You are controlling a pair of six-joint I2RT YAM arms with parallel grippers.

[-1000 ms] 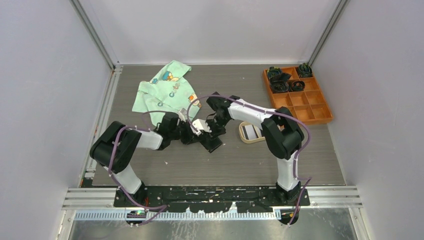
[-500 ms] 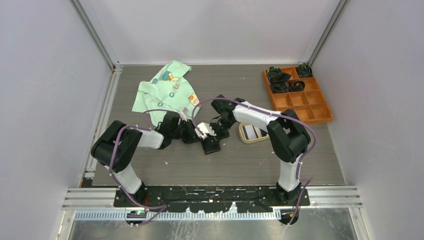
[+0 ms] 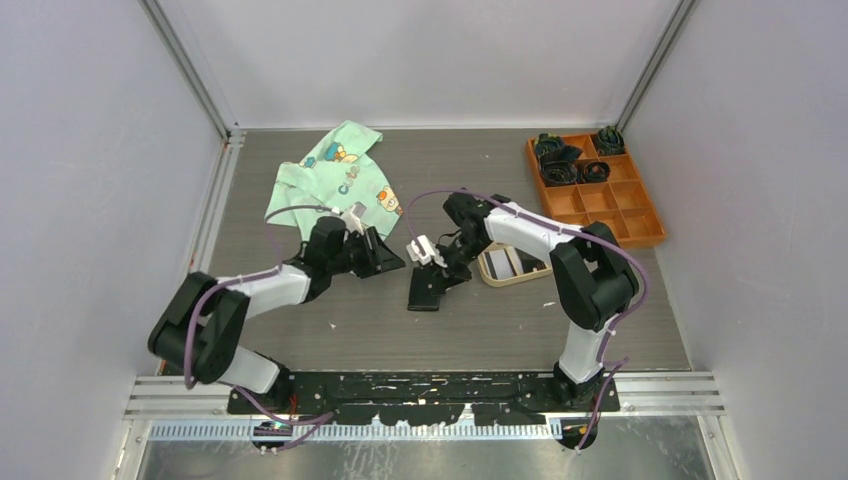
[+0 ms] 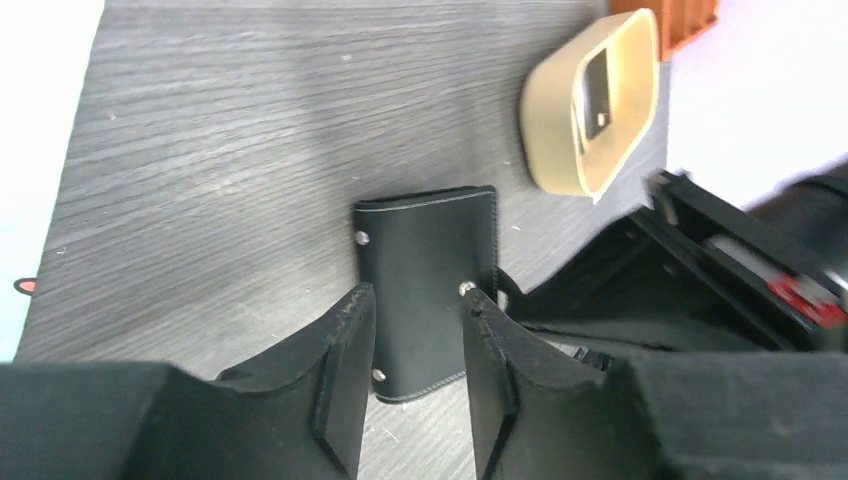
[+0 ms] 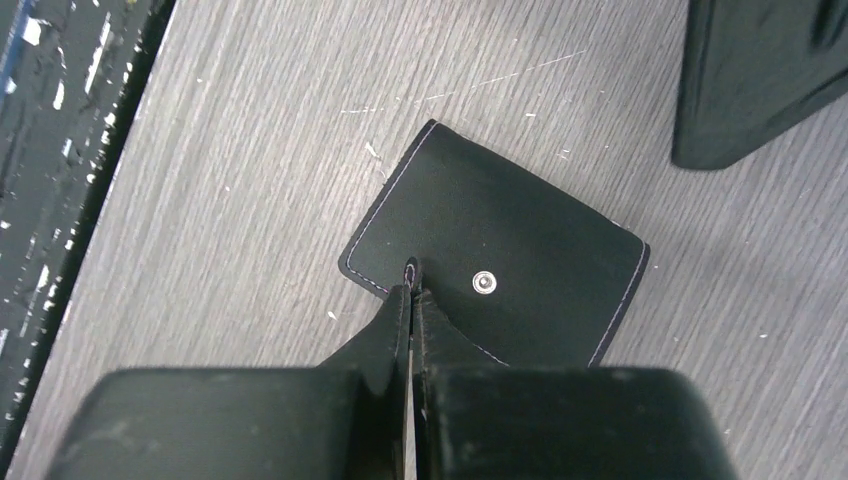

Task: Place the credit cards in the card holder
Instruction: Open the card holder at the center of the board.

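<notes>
Near the middle of the worktop point(image 3: 330, 330), you have the card holder point(image 5: 520, 250) lying between the two arms, black, with a stitched border and a silver snap showing. Your right end effector point(image 5: 410, 280) has its fingers pressed together on the stitched edge of the holder's flap, partway along it. From the right wrist view the rest of the holder spreads flat beyond the fingertips.

Your left end effector point(image 4: 417, 293) stands with its fingers apart and nothing between them. It hangs just short of the holder's left edge and points toward it, and a strip of worktop shows between its tips and the holder.

Just to the right of the holder sits the beige tray point(image 4: 548, 130), its rim near the right arm's wrist. The credit cards point(image 3: 503, 263) lie inside it, one white with a dark stripe.

On the near side you have open grey worktop from the holder's near edge to the arm bases. Behind the left arm the green cloth point(image 3: 325, 185) reaches close to your left end effector. The orange organiser point(image 3: 625, 225) sits at the far right corner, well apart from the holder. Side walls close in the worktop on both sides.
</notes>
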